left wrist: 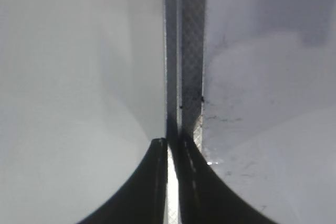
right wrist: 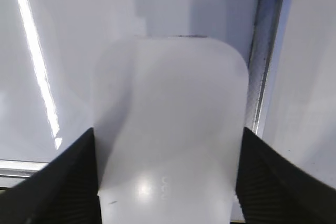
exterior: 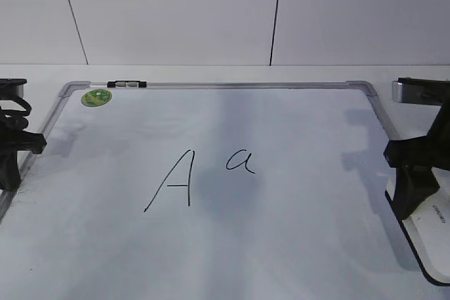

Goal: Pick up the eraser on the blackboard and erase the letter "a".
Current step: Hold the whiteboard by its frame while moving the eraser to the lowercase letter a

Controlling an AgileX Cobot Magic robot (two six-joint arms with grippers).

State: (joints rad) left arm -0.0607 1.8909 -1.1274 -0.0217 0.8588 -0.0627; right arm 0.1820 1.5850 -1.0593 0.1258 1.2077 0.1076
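Note:
The white eraser (exterior: pixel 434 235) lies at the right edge of the blackboard (exterior: pixel 295 237), a white board in a silver frame. My right gripper (exterior: pixel 410 205) stands over it. In the right wrist view the eraser (right wrist: pixel 168 103) fills the space between the black fingers (right wrist: pixel 168 132), which press on its two long sides. The small letter "a" (exterior: pixel 240 161) is written mid-board, right of a larger capital "A" (exterior: pixel 173 180). My left gripper (exterior: pixel 10 170) is shut and empty over the board's left frame (left wrist: pixel 190 51), its fingertips (left wrist: pixel 173 144) almost touching.
A round green sticker (exterior: pixel 96 97) and a black-silver clip (exterior: pixel 127 84) sit at the board's far left corner. The board's right frame rail (right wrist: pixel 265 51) runs just beside the eraser. A white panelled wall stands behind the table.

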